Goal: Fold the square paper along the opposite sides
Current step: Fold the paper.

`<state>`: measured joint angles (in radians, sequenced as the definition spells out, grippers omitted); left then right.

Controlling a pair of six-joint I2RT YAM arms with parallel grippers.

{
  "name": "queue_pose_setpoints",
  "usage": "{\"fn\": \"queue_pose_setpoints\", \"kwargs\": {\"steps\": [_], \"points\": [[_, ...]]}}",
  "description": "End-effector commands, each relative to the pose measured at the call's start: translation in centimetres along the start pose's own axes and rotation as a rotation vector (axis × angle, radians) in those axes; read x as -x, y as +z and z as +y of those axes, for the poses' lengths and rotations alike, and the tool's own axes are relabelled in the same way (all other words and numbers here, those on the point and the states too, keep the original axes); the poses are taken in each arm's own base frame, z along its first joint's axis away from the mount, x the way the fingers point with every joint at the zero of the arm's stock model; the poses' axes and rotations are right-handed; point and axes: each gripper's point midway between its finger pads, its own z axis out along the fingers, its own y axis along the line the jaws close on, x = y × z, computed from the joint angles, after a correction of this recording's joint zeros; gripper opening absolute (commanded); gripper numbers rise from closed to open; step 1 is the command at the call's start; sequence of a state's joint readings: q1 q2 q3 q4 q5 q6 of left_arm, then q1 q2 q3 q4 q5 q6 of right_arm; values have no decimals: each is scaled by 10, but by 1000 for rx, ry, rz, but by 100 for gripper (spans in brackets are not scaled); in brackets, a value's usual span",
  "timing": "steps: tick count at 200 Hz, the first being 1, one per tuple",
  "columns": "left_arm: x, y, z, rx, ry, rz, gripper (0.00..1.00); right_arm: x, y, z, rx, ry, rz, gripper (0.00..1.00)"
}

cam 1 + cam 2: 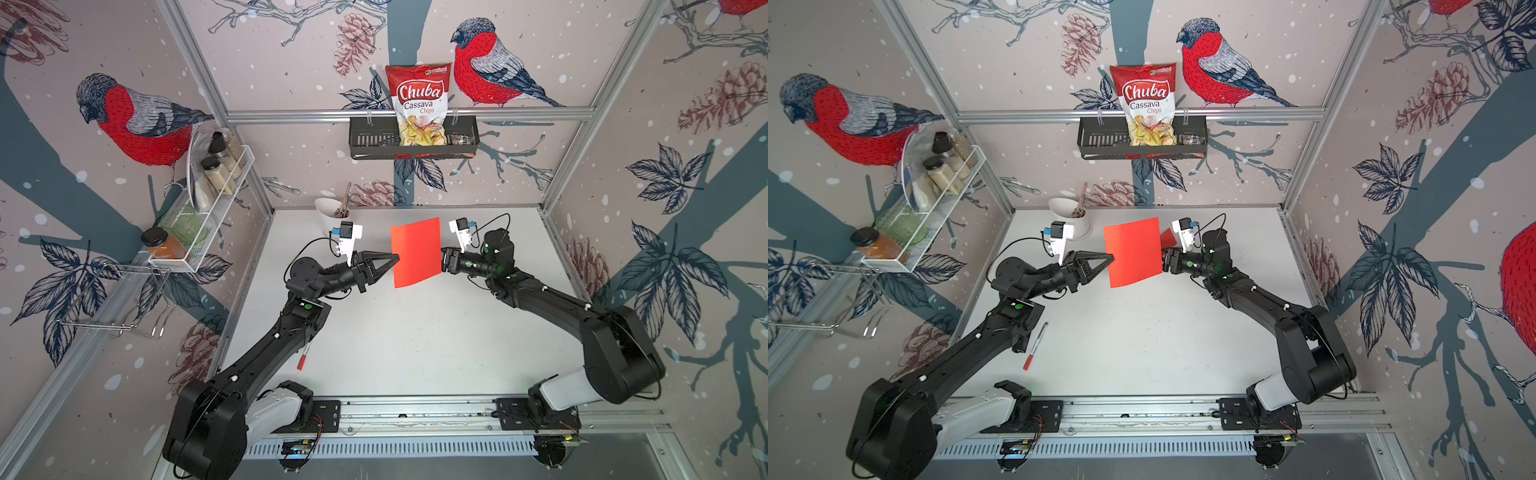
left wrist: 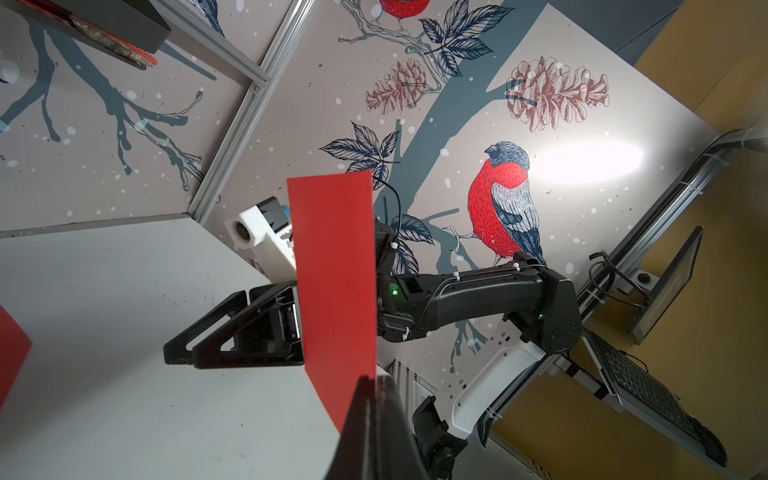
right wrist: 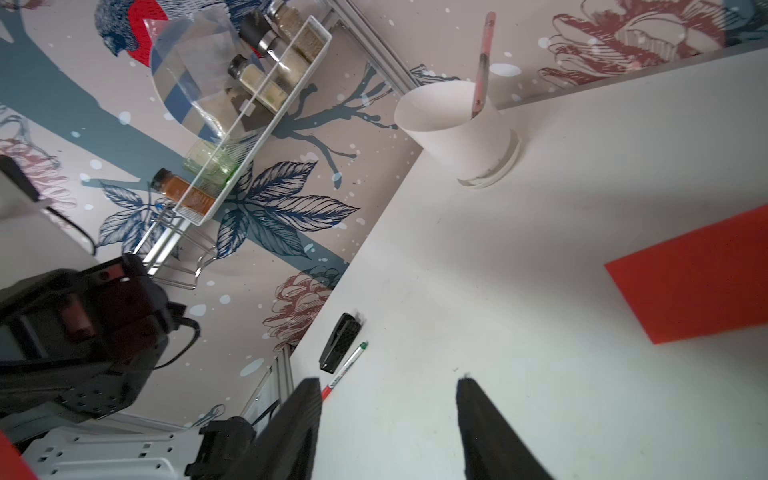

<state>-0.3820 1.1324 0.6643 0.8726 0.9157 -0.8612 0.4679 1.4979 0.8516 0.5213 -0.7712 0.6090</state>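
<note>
While the left tool (image 1: 395, 258) is pinched shut on the middle of one side edge of the red square paper (image 1: 415, 251), the sheet hangs clear of the worktop (image 1: 415, 353), tilted and unfolded, between the two arms in both top views. In the left wrist view the tool tips (image 2: 368, 380) clamp the sheet's nearest edge (image 2: 334, 270), and the rest stands free and flat with no crease visible. The right tool (image 1: 445, 259) sits at the opposite side edge. Its jaws stand apart at a middling width with nothing between them, as the right wrist view shows (image 3: 388, 379). From the left wrist view its fingers (image 2: 208, 349) run behind the sheet and stick out past it; whether they touch the paper cannot be told. A second red sheet (image 3: 698, 278) lies flat on the worktop beyond the right tool. A white cup (image 1: 332, 216) with a brush in it stands at the back of the worktop near the left arm's wrist camera. A red-capped marker (image 1: 302, 357) lies beside the left arm, well apart from the paper.
</note>
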Motion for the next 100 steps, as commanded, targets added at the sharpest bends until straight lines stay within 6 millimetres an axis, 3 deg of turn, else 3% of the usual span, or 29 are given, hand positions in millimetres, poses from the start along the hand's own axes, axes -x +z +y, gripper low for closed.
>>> {"fn": "queue_pose_setpoints", "kwargs": {"steps": [1, 35, 100], "points": [[7, -1, 3, -10, 23, -28, 0, 14, -2, 32, 134, -44, -42, 59], [2, -11, 34, 108, -2, -28, 0, 12, -19, 59, 213, -69, -53, 65], [-6, -15, 38, 127, -1, -10, 0, 1, -31, 93, 312, -91, -31, 81]]}}
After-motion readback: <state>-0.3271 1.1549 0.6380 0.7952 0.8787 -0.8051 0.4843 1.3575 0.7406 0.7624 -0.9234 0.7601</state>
